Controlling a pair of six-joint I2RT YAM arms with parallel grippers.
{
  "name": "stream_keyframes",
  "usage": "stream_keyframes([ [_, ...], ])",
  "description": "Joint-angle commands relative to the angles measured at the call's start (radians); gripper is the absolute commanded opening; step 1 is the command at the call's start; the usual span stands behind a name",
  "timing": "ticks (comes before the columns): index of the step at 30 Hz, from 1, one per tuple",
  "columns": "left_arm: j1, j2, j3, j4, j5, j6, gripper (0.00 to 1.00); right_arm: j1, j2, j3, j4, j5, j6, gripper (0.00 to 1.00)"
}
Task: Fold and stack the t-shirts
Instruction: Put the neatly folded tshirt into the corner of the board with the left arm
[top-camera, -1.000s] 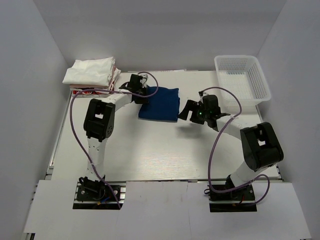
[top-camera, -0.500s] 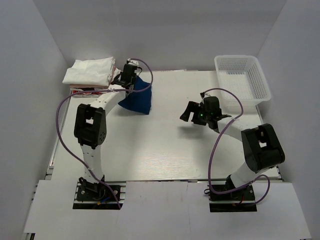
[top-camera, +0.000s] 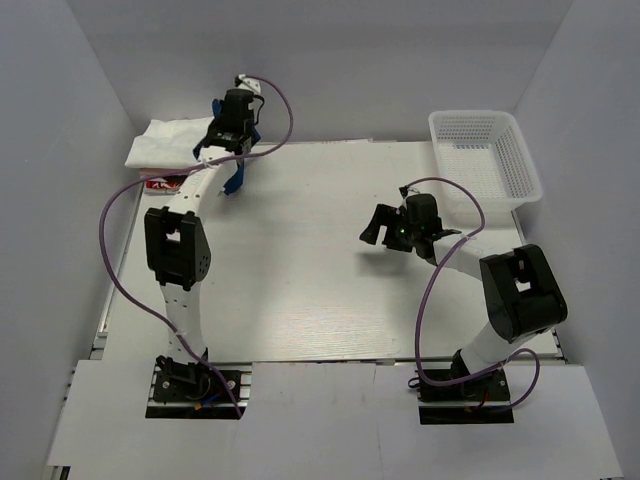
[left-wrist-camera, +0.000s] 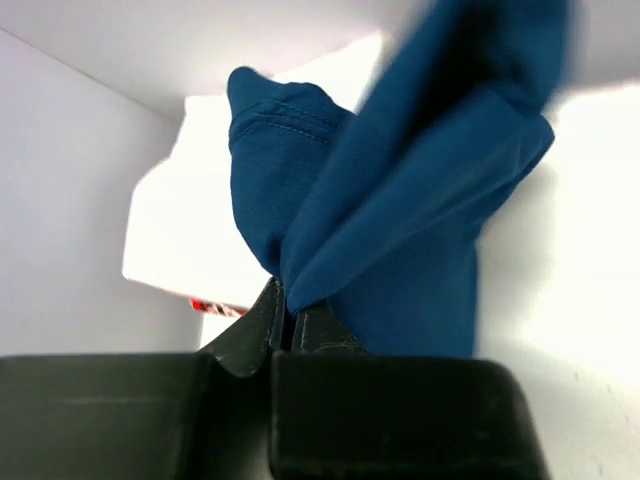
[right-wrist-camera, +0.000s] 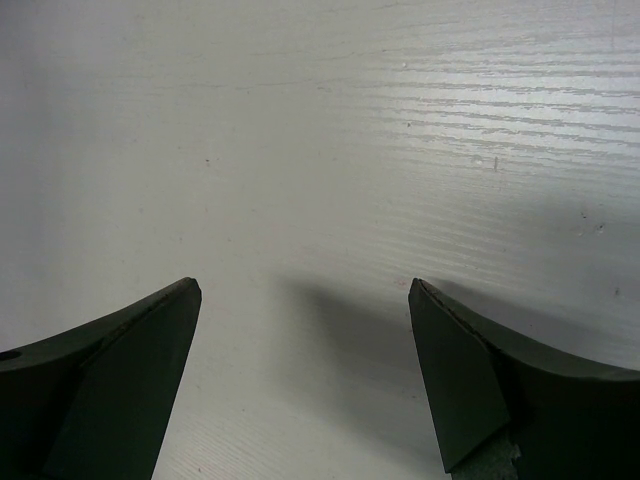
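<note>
The step in hand looks like the stacking one: the left claw (left-wrist-camera: 286, 320) is clenched on a bunched fold of the navy t-shirt (left-wrist-camera: 400, 200), which hangs off the bench (top-camera: 320, 290) in a loose, crumpled drape, not a tidy folded packet. In the top view the arm is raised toward the eleven o'clock corner. The blue cloth dangles just beside the pile of folded white t-shirts (top-camera: 170, 143), at the pile's three o'clock edge and not yet over it. A red-printed t-shirt (top-camera: 160, 183) peeps out from under the pile at its six o'clock side. The left wrist view agrees, showing the white pile beyond the hanging cloth toward nine o'clock. The right claw (right-wrist-camera: 305, 290) is released, its jaws spread wide over bare bench and grasping nothing. It sits a little off bench centre toward two o'clock, well apart from the shirts, with the mesh basket (top-camera: 485, 150) farther out in the one o'clock corner. As I judge it, the next move calls for carrying the navy shirt on toward ten o'clock until it hangs squarely above the pile. It should then be lowered so the loose end lands first and the cloth lays itself flat before the left claw lets go. Gripped at one bunch only, the shirt may drop in a heap or slide off the pile's edge.
</note>
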Motion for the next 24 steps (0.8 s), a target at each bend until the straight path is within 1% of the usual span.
stream_keyframes([
  [1, 0.037, -0.010, 0.124, -0.048, 0.032, 0.005, 0.00, -0.002, 0.004, 0.011, 0.025, -0.004, -0.019, 0.90],
  [5, 0.055, 0.001, 0.210, -0.072, 0.064, -0.006, 0.00, -0.001, 0.021, 0.006, 0.025, -0.049, -0.012, 0.90],
  [7, 0.066, 0.012, 0.235, -0.083, 0.064, -0.024, 0.00, 0.002, 0.021, 0.003, 0.031, -0.049, -0.010, 0.90],
  [11, 0.091, 0.012, 0.304, -0.105, 0.123, -0.070, 0.00, 0.001, 0.021, 0.008, 0.031, -0.055, -0.012, 0.90],
  [14, 0.115, 0.021, 0.339, -0.116, 0.135, -0.100, 0.00, 0.001, 0.029, 0.019, 0.029, -0.056, -0.010, 0.90],
  [19, 0.160, 0.039, 0.339, -0.105, 0.181, -0.118, 0.00, 0.002, 0.042, 0.042, 0.020, -0.063, -0.009, 0.90],
  [22, 0.201, 0.051, 0.328, -0.105, 0.238, -0.127, 0.00, 0.002, 0.056, 0.061, 0.008, -0.059, -0.007, 0.90],
  [24, 0.226, 0.061, 0.328, -0.096, 0.238, -0.127, 0.00, 0.002, 0.061, 0.072, -0.001, -0.061, -0.007, 0.90],
])
